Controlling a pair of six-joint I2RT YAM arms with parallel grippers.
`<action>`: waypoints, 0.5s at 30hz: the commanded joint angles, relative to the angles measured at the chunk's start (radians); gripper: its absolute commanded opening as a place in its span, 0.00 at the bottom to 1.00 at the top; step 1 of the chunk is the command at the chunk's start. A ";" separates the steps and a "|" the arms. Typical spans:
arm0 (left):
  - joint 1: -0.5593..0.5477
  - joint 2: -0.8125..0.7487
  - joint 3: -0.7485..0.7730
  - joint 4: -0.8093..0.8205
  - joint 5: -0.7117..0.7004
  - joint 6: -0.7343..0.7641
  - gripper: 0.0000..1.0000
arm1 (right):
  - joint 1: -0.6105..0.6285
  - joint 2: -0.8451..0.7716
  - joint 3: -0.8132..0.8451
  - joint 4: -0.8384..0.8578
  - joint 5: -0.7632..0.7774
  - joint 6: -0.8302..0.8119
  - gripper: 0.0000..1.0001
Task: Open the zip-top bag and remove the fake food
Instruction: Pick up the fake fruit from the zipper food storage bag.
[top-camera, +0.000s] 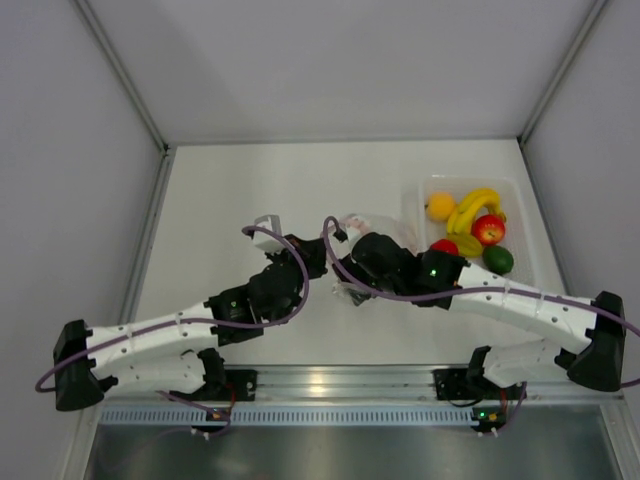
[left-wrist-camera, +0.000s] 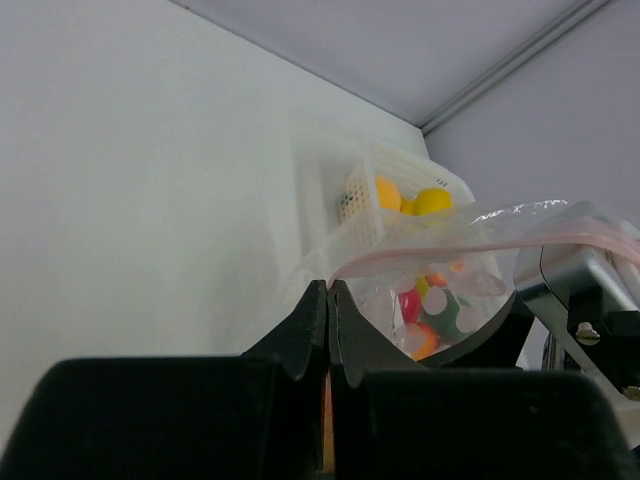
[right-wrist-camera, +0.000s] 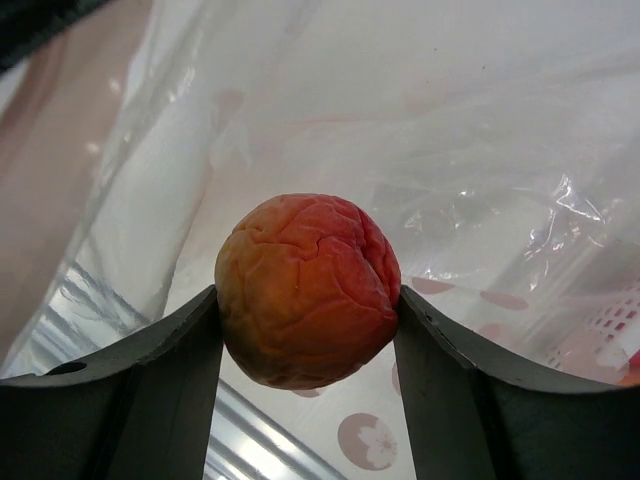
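Note:
The zip-top bag (left-wrist-camera: 470, 285), clear with a pink zip strip and pink flower dots, hangs between both arms at mid-table (top-camera: 352, 224). My left gripper (left-wrist-camera: 328, 292) is shut, its tips pinching the bag's rim where the zip strip starts (top-camera: 322, 256). My right gripper (right-wrist-camera: 307, 300) reaches inside the bag and is shut on a wrinkled orange-red peach (right-wrist-camera: 307, 290), one piece of the fake food, with bag film all around it. In the top view the right gripper (top-camera: 352, 268) and the peach are hidden by the wrist. More fake food (top-camera: 472, 228) lies in the tray.
A clear rectangular tray (top-camera: 522, 215) at the right back holds an orange (top-camera: 440, 206), bananas (top-camera: 472, 208), an apple (top-camera: 489, 230), a lime (top-camera: 498, 259) and a tomato (top-camera: 445, 247). White walls enclose the table on three sides. The tray (left-wrist-camera: 370, 215) stands just to the right of the bag.

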 joint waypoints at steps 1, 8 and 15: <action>0.016 0.006 -0.018 0.030 0.073 0.064 0.00 | 0.023 -0.044 0.053 0.155 -0.010 -0.031 0.00; 0.013 0.007 -0.019 0.028 0.081 0.097 0.00 | 0.013 -0.018 0.108 0.088 -0.077 -0.083 0.00; 0.016 -0.083 -0.009 0.028 -0.101 0.163 0.00 | 0.014 -0.027 0.011 0.072 -0.209 -0.114 0.00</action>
